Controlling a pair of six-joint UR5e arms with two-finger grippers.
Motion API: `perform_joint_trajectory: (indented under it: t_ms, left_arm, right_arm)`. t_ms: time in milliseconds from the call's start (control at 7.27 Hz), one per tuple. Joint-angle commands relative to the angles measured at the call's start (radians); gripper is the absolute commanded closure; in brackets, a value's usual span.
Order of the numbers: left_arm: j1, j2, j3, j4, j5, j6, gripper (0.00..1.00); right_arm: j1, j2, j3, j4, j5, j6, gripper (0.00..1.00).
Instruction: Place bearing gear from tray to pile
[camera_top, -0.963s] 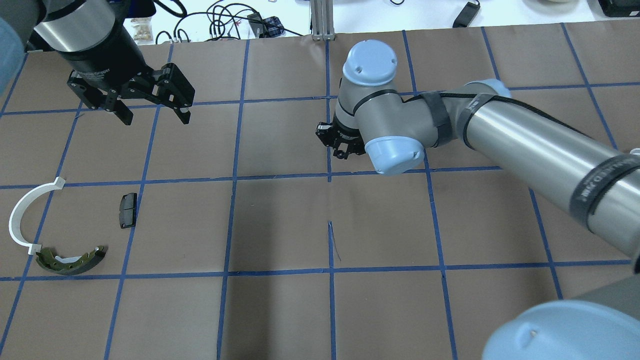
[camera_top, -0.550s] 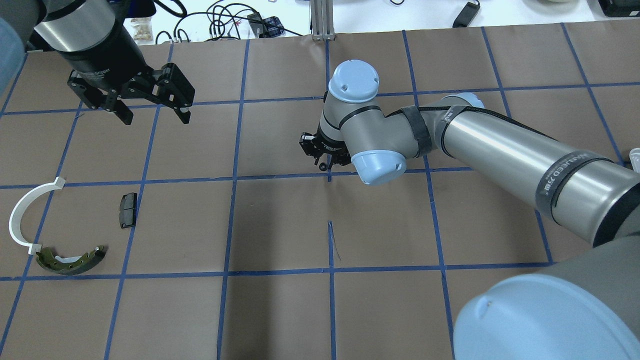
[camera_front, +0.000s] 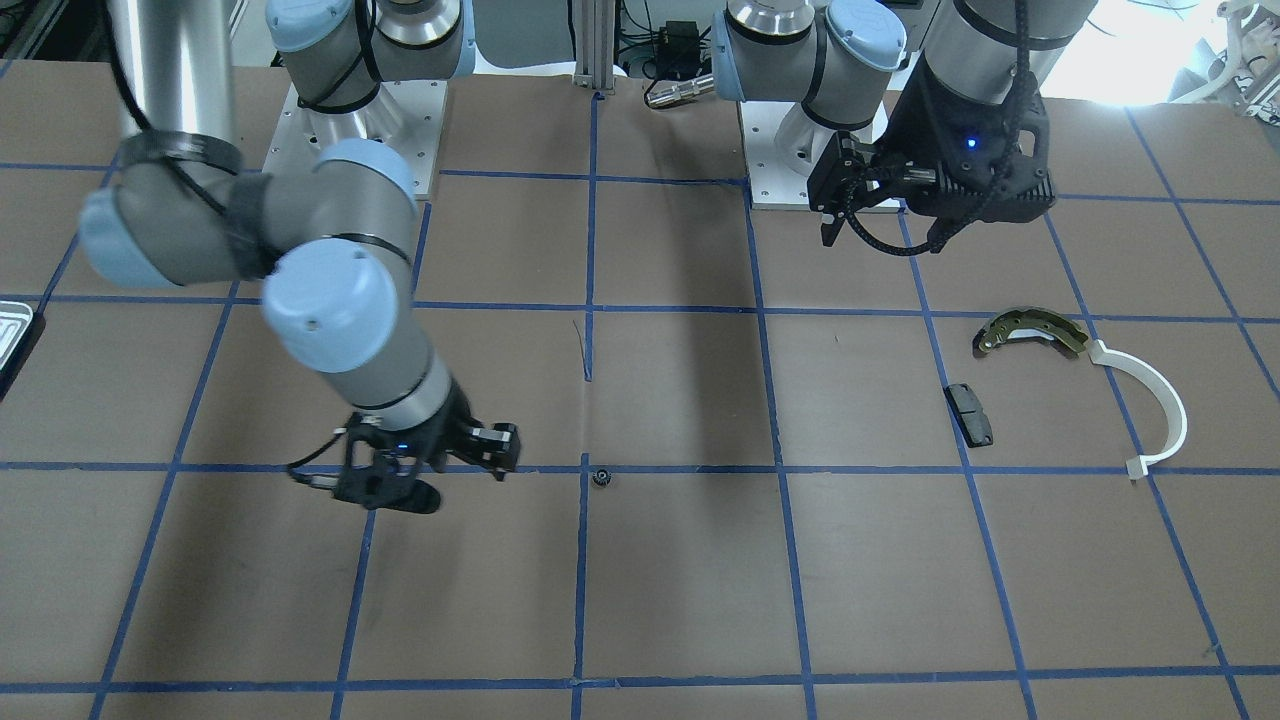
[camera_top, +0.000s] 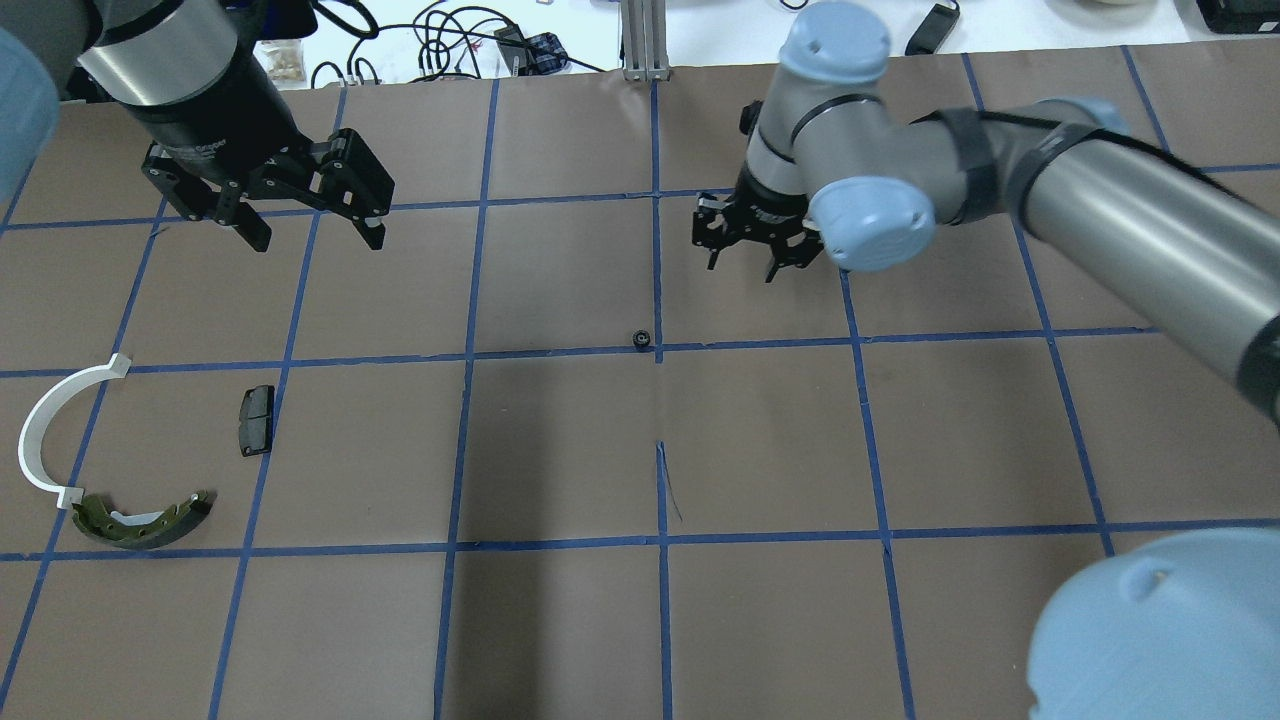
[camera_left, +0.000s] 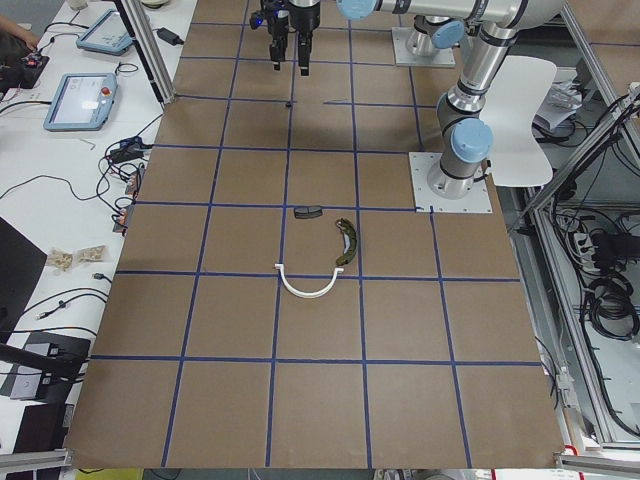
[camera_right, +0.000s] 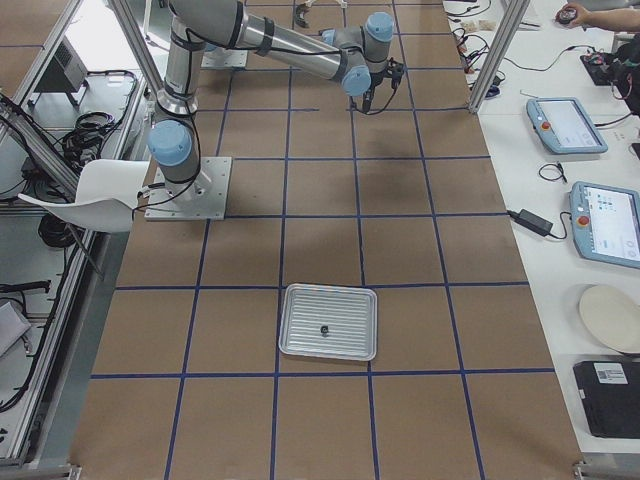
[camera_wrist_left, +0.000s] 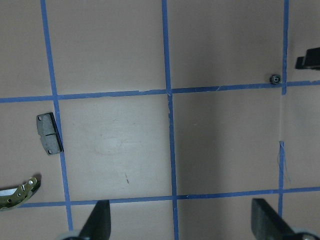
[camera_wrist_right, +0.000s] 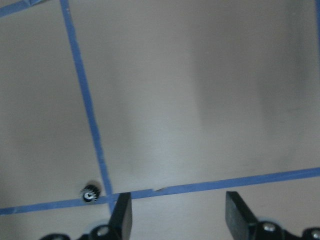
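Note:
The bearing gear (camera_top: 641, 341), small and black, lies on a blue tape crossing mid-table; it also shows in the front view (camera_front: 601, 476) and both wrist views (camera_wrist_left: 274, 78) (camera_wrist_right: 91, 194). My right gripper (camera_top: 741, 270) (camera_front: 445, 470) (camera_wrist_right: 180, 215) is open and empty, above and beside the gear. My left gripper (camera_top: 315, 238) (camera_front: 885, 240) (camera_wrist_left: 182, 225) is open and empty, hovering at the far left. The pile lies at the left: olive brake shoe (camera_top: 140, 520), white arc (camera_top: 45, 430), black pad (camera_top: 256, 420). The tray (camera_right: 295, 345) lies far to the right.
One small dark part (camera_right: 323, 329) lies in the tray. The tray's corner (camera_front: 12, 330) shows at the front view's left edge. Brown paper with a blue tape grid covers the table. Cables and tablets lie beyond the far edge.
My right gripper was low over the tape crossing. It has let go of the gear there, opened, and pulled up and away to the right. The left arm has barely moved.

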Motion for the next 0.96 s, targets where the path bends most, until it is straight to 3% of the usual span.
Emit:
perform_joint_trajectory:
  t_ms: [0, 275, 825]
  left_arm:
    - [-0.053, -0.036, -0.024, 0.036, -0.007, -0.024, 0.0]
    - [-0.172, -0.148, -0.078, 0.279, -0.088, -0.115, 0.0]
    - [-0.311, -0.373, -0.095, 0.487, -0.055, -0.316, 0.0]
  right_arm:
    - [-0.235, -0.115, -0.02, 0.173, -0.116, -0.336, 0.29]
    - [-0.419, -0.158, -0.019, 0.198, -0.212, -0.632, 0.29]
    - [-0.854, -0.088, -0.014, 0.155, -0.24, -1.209, 0.3]
